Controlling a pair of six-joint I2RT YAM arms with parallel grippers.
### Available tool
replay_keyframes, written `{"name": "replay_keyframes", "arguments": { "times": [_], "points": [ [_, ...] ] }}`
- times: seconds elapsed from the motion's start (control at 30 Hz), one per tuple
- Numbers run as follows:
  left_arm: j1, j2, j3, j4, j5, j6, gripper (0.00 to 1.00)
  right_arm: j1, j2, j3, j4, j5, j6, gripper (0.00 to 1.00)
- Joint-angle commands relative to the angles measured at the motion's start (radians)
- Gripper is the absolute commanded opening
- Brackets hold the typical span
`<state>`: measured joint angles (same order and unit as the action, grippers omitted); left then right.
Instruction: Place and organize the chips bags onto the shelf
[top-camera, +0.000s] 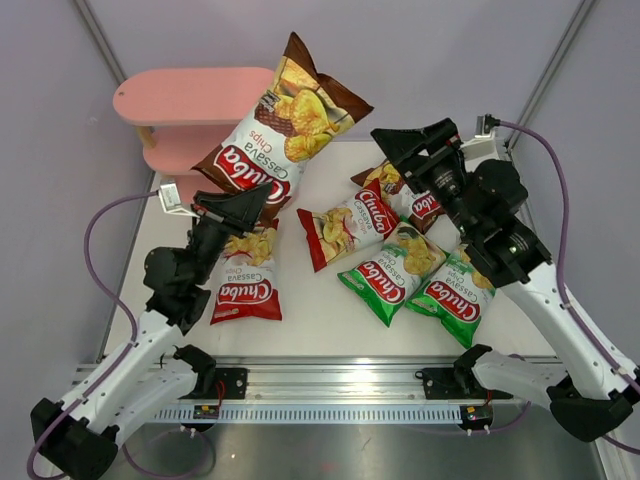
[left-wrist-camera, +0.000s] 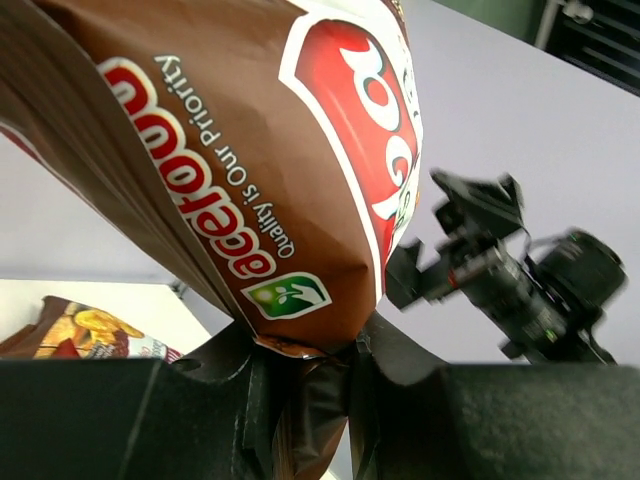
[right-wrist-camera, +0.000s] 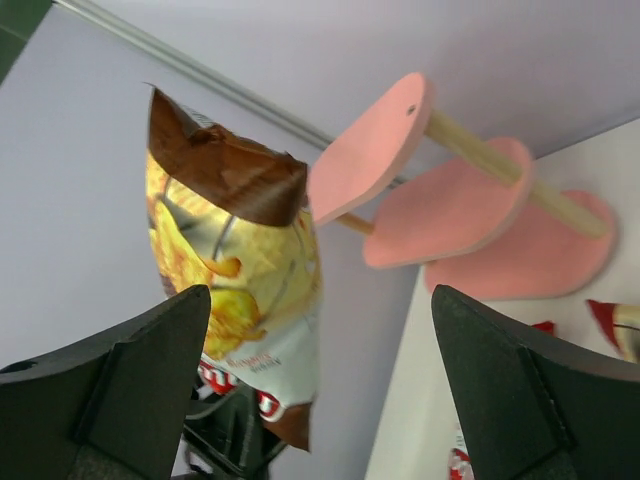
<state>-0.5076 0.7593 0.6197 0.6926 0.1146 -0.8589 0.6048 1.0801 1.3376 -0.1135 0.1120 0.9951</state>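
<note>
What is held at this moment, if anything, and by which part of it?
The left gripper is shut on a brown chips bag, pinching its end seam beside the red logo. The right gripper is open and holds nothing.

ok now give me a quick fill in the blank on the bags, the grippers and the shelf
1. The bag held in the air by the left gripper is ___ in colour.
2. The right gripper is ___ and holds nothing.
3. The three-tier shelf is ___.
Missing words: brown; open; pink.
</note>
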Motion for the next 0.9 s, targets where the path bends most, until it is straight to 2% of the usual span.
{"name": "replay_keyframes", "arguments": {
  "times": [0.0,0.1,0.13,0.17,0.2,0.37,0.4,0.5,0.7,0.87],
  "points": [
    [0.017,-0.003,0.176,-0.113,-0.159,0.034,0.0,-0.007,-0.087,0.063,-0.139,0.126,-0.156,0.99],
    [0.097,0.053,0.312,-0.344,-0.208,0.021,0.0,-0.007,-0.118,0.075,-0.211,0.136,-0.216,0.99],
    [0.133,0.078,0.407,-0.411,-0.213,0.003,0.0,-0.007,-0.123,0.083,-0.228,0.144,-0.226,0.99],
    [0.171,0.099,0.455,-0.521,-0.204,-0.049,0.0,-0.007,-0.132,0.083,-0.245,0.149,-0.245,0.99],
    [0.26,0.145,0.492,-0.559,-0.163,-0.072,0.0,-0.007,-0.152,0.08,-0.255,0.153,-0.25,0.99],
    [0.483,0.294,0.756,-0.807,-0.064,-0.146,0.01,-0.007,-0.221,0.037,-0.291,0.19,-0.272,1.0],
    [0.559,0.319,0.791,-0.835,-0.023,-0.16,0.01,-0.007,-0.238,0.037,-0.307,0.199,-0.276,0.99],
    [0.682,0.412,0.88,-0.883,0.063,-0.198,0.01,-0.007,-0.27,0.026,-0.325,0.218,-0.286,0.99],
    [0.802,0.535,0.981,-0.926,0.126,-0.21,0.02,-0.007,-0.322,0.014,-0.353,0.247,-0.302,1.0],
    [0.827,0.644,1.035,-0.938,0.154,-0.232,0.02,-0.007,-0.353,-0.009,-0.359,0.264,-0.303,0.99]
  ]
}}
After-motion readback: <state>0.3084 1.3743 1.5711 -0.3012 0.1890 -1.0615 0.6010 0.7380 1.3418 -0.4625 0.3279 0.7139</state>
